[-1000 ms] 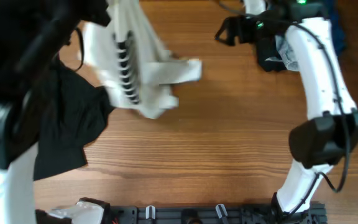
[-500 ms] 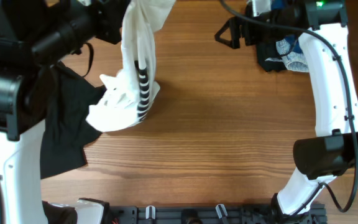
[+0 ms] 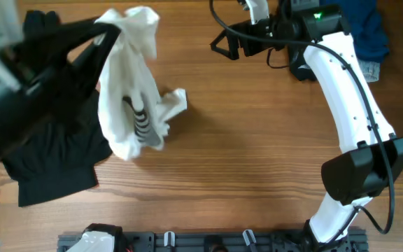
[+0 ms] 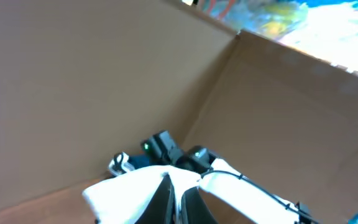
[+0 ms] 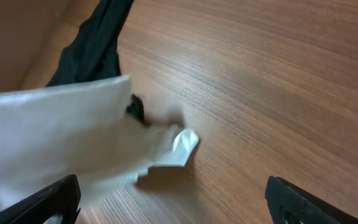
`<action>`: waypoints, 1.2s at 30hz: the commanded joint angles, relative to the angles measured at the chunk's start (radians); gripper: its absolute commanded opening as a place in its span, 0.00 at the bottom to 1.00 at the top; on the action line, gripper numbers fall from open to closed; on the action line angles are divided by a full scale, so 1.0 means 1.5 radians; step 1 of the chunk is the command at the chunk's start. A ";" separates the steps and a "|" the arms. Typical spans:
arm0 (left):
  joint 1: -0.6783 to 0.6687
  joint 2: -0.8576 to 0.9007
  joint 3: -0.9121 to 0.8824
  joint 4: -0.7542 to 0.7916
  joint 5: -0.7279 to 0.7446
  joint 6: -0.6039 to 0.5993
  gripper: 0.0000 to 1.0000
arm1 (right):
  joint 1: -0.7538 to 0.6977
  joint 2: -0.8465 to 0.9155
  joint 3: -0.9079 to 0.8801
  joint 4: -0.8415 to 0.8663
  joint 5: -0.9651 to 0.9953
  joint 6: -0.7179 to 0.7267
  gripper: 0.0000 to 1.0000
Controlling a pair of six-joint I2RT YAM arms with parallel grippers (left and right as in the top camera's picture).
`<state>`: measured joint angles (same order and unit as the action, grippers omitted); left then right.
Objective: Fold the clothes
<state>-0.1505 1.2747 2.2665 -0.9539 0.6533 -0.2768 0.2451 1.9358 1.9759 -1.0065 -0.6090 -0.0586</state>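
The white T-shirt (image 3: 128, 84) with its black striped print hangs from my left gripper (image 3: 114, 26), which is shut on its upper end and holds it high over the left of the table; its lower end rests on the wood. In the left wrist view the white cloth (image 4: 129, 193) is pinched between the jaws (image 4: 178, 202). The plain black garment (image 3: 51, 164) lies crumpled at the left. My right gripper (image 3: 224, 45) is open and empty above the far middle of the table. The right wrist view shows the T-shirt (image 5: 55, 134) and black garment (image 5: 95, 46) beyond the open jaws (image 5: 179, 205).
A pile of blue and dark clothes (image 3: 366, 35) lies at the far right corner behind the right arm. A brown cardboard wall (image 4: 104, 81) stands behind the table. A black rail (image 3: 208, 241) runs along the front edge.
My left arm has swung toward the front of the table with the T-shirt. My right gripper has moved left, toward the shirt.
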 commanded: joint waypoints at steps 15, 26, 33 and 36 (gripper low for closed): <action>-0.051 0.188 0.004 0.342 -0.088 -0.135 0.04 | -0.062 0.002 -0.004 -0.060 -0.006 0.005 0.95; -0.051 0.192 0.003 0.175 -0.152 -0.129 0.04 | -0.070 0.003 -0.004 -0.102 -0.006 -0.019 0.96; -0.056 0.252 0.003 -0.306 -0.153 0.019 0.04 | -0.070 0.003 -0.004 -0.050 -0.006 -0.011 0.96; -0.056 0.285 0.003 -0.476 -0.155 0.087 0.04 | -0.069 0.003 -0.004 -0.015 -0.006 0.007 0.96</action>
<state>-0.2298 1.6524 2.2654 -1.5127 0.4202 -0.3099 0.1364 1.9358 1.9701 -1.0630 -0.6090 -0.0711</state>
